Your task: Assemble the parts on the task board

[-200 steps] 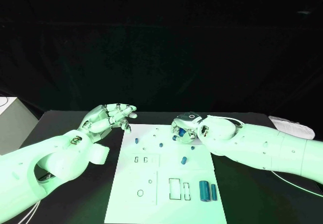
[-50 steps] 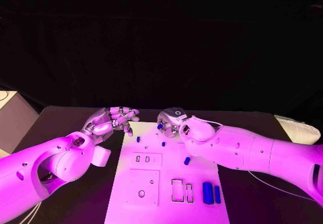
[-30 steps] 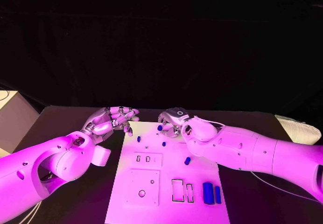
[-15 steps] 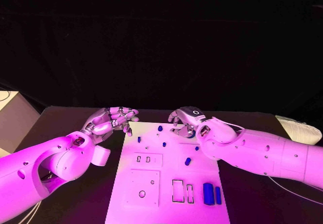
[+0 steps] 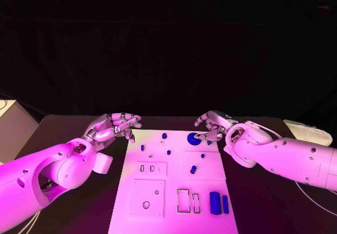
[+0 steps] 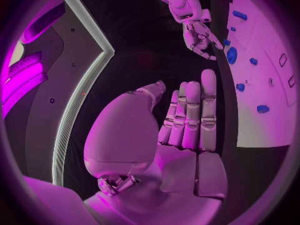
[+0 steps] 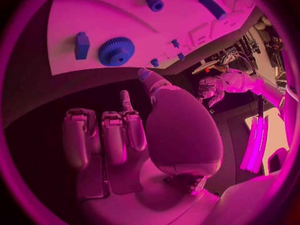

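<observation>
The white task board [image 5: 163, 178] lies in the middle of the table. A round blue gear [image 5: 193, 138] sits flat near its far right corner, also seen as the gear [image 7: 116, 51] and the gear [image 6: 232, 55]. My right hand [image 5: 213, 126] hovers just right of the gear, fingers loosely apart and holding nothing. My left hand [image 5: 113, 126] hangs at the board's far left corner, fingers straight and empty, as the left hand [image 6: 184, 127] shows. Small blue pegs [image 5: 164, 135] dot the far half. Two long blue blocks [image 5: 219, 203] lie at the near right.
A short blue block [image 7: 82, 45] lies beside the gear. Rectangular slots [image 5: 182, 200] and a raised square plate [image 5: 148, 197] take up the board's near half. Black table [image 5: 70, 122] surrounds the board; a pale object [image 5: 303, 131] sits at the table's far right edge.
My right hand has drawn back to the right off the board's far edge, leaving the blue gear lying on the board. My left hand has stayed put.
</observation>
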You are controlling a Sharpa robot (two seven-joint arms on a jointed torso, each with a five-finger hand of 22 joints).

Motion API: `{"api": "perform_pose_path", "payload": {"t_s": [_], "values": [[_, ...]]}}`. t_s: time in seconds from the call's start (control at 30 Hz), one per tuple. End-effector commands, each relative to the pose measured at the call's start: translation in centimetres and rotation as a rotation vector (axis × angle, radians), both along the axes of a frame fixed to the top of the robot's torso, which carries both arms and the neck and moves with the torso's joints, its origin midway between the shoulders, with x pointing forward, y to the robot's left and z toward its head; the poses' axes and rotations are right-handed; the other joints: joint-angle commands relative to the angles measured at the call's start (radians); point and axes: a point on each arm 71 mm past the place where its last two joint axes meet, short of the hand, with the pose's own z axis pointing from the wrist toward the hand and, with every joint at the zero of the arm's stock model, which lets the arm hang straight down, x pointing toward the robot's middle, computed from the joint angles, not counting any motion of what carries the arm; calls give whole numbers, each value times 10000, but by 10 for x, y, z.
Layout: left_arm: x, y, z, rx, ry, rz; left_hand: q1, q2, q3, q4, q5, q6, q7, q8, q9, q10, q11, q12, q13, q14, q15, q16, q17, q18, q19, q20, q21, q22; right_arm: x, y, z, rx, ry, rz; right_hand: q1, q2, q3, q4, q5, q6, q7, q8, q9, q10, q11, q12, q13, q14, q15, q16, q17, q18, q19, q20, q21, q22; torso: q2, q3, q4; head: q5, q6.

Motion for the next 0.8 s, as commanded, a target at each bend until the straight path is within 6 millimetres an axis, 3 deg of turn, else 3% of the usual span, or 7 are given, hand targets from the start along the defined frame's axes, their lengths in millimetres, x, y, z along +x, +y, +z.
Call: {"api": "perform_pose_path", "payload": {"t_s": [0.03,0.1,0.3,0.47,0.63,0.8], "values": [[-1,-2,1,-55,-153,-182,45,27,59,-12,37,-58,-23,55,17,-39,5,36,14,-61,-21,59,-15,53,-66,-6,34,14,1,-5,-9,-402,1114,-27,54,134,-303,121,-75,-111,29,-92,15,670,87,170,2232,963,89,68,2234,-145,667,114,180,1650,-11,18,-19,-52,-12],[-1,-3,1,-60,-148,-201,45,27,59,-12,37,-58,-23,55,17,-39,5,36,14,-61,-21,59,-15,53,-66,-6,34,14,3,-9,-12,-604,1252,-155,157,204,-640,289,-119,-165,63,-123,24,832,121,353,2396,991,128,119,2377,-204,760,157,383,1923,-8,19,-21,-72,-9],[-1,-2,-1,-49,-106,-193,45,27,59,-12,37,-58,-23,55,17,-39,5,36,14,-61,-21,59,-15,53,-66,-6,34,14,6,-9,-15,-836,1286,-267,225,248,-810,404,-112,-167,73,-124,36,854,136,378,2419,999,145,133,2419,-222,789,178,447,2011,15,52,-15,-99,-9],[-1,-2,-2,-57,-87,-208,45,27,59,-12,37,-58,-23,55,17,-39,5,36,14,-61,-21,59,-15,53,-66,-6,34,14,8,-3,-16,-1053,1132,-229,231,266,-855,451,-122,-153,73,-117,42,864,137,390,2430,1001,148,137,2429,-226,796,183,463,2032,8,-18,21,-111,-50],[-1,-3,-2,-66,-76,-231,45,27,59,-12,37,-58,-23,55,17,-39,5,36,14,-61,-21,59,-15,53,-66,-6,34,14,10,4,-18,-1112,1078,-178,284,324,-882,509,-138,-110,66,-95,57,899,133,426,2463,1006,149,144,2452,-231,802,189,479,2054,6,-5,22,-111,-83],[-1,-3,-2,-61,-67,-228,45,27,59,-12,37,-58,-23,55,17,-39,5,36,14,-61,-21,59,-15,53,-66,-6,34,14,11,9,-21,-1116,1093,-152,322,360,-875,532,-135,-78,59,-79,67,902,128,430,2466,1008,147,147,2460,-236,809,190,496,2077,12,-33,34,-91,-111]]}}
